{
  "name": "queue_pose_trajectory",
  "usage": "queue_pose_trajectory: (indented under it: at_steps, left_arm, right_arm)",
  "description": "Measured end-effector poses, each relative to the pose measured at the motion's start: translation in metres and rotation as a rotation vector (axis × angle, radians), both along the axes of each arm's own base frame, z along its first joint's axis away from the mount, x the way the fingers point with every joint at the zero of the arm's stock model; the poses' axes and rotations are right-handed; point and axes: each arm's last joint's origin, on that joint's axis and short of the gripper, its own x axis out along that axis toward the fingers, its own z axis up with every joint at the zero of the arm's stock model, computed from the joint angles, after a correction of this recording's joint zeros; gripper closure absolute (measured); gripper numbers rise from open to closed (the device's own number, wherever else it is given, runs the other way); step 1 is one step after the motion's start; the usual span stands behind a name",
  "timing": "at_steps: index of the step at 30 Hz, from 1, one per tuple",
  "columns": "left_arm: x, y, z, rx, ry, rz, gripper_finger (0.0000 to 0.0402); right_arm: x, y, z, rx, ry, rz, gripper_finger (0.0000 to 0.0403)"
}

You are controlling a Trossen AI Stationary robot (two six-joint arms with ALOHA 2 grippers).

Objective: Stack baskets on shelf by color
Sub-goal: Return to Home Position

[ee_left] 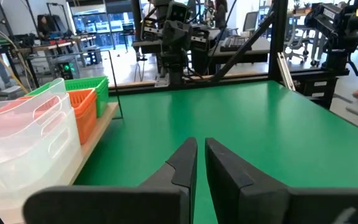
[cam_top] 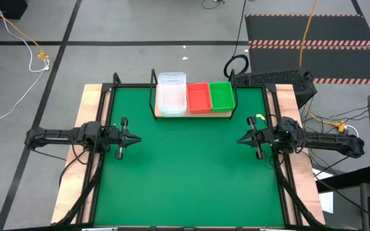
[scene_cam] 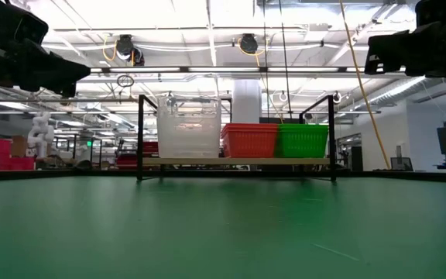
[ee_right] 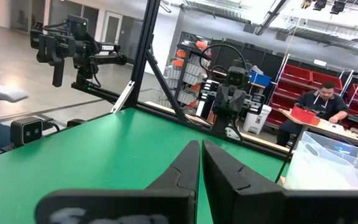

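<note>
baskets: all the ones I see are on the shelf, in three colour stacks side by side. The clear baskets (cam_top: pixel 171 94) are at its left end, the red-orange baskets (cam_top: pixel 198 97) in the middle and the green baskets (cam_top: pixel 221 95) at its right end. The clear stack stands tallest in the low view. I can't read the count per stack.
shelf: the shelf (scene_cam: pixel 238 162) sits at the middle of the bench's far edge, and its black frame posts rise above the stacks.
bench: the bench (cam_top: pixel 191 179) has a green mat with wood strips along its left and right edges.
left tool: the left tool (cam_top: pixel 133 138) is near the bench's left edge, about mid-depth, tip pointing inward. Its fingers are closed to a thin slit with nothing in them.
right tool: the right tool (cam_top: pixel 241 140) mirrors it near the right edge, also pinched together and empty.
step: homing. I judge the sorting done.
how: I'd leave both tools closed and pull each arm back along its own side, low speed. No sweep toward the far edge.
risk: a stray move could clip a frame post or nudge the tall clear stack. The arms are well apart, so a clash between them looks unlikely.
</note>
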Motion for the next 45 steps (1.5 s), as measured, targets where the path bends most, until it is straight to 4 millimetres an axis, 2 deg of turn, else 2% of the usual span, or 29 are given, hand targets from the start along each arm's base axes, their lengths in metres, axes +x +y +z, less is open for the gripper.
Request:
queue_pose_trajectory:
  at_steps: [30, 33, 45]
  left_arm:
    - [0.0, 0.0, 0.0, 0.0, 0.0, 0.001, 0.0364]
    - [0.0, 0.0, 0.0, 0.0, 0.0, 0.001, 0.0364]
    - [0.0001, 0.0, 0.0004, 0.0, -0.004, 0.001, 0.0364]
  right_arm:
    - [0.0001, 0.0, 0.0006, -0.001, -0.006, 0.001, 0.0392]
    - [0.0028, -0.0005, -0.0048, 0.011, 0.052, 0.002, 0.0392]
    - [0.0031, -0.0005, -0.0042, 0.009, 0.046, 0.003, 0.0392]
